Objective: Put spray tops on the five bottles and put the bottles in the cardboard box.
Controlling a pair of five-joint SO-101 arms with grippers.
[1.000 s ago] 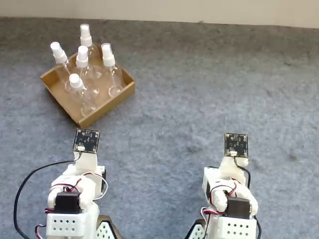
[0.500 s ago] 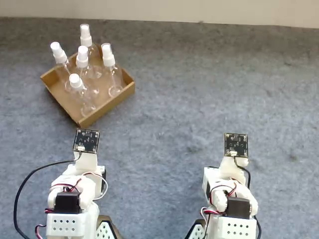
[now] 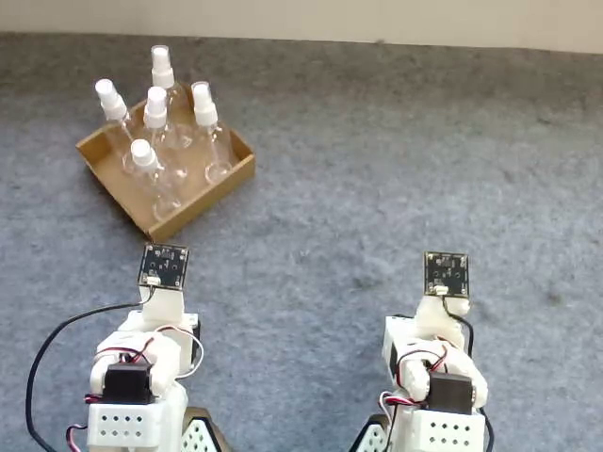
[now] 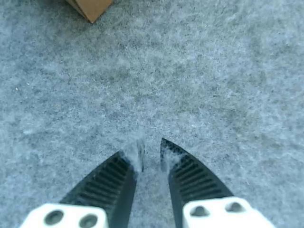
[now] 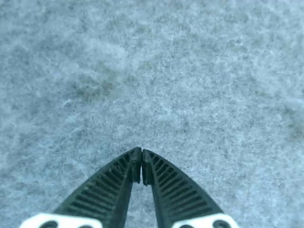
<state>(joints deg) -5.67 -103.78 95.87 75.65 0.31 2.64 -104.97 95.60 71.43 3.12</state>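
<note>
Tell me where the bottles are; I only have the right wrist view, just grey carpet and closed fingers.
Observer: The high view has all five bottles standing in the cardboard box.
Operator: Spray tops on?
Observer: Yes, a white spray top on each.
Operator: And the left arm?
Observer: The left fingers are slightly apart over carpet, holding nothing.

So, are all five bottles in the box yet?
In: all five bottles stand inside the cardboard box, each wearing a white spray top.
</note>
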